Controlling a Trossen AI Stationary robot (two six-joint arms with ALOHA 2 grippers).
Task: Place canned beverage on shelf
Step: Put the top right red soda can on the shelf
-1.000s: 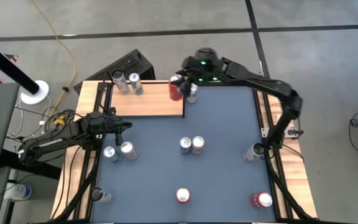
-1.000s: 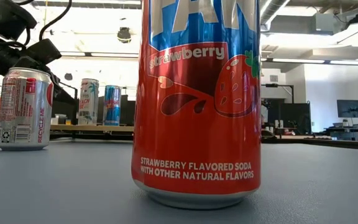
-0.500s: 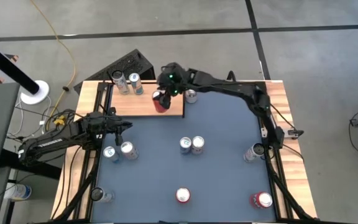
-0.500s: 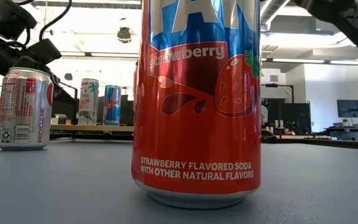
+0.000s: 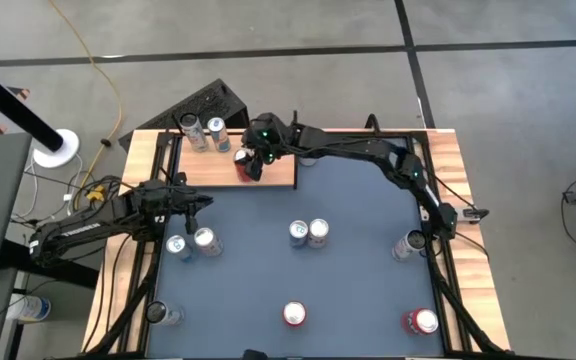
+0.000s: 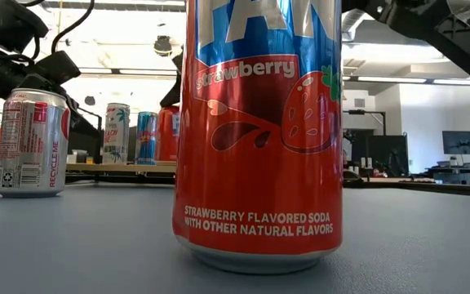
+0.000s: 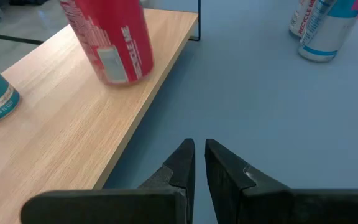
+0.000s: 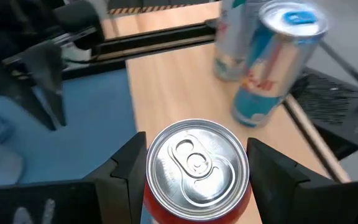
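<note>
Counting twelve cans (image 5: 308,233) total: three up on the one wooden shelf (image 5: 278,173), nine on the blue table (image 5: 358,270). Two robot arms (image 5: 368,155).

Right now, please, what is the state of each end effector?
Left end effector: closed, holding nothing, near the shelf edge.
Right end effector: closed on the red can, over the shelf.
</note>
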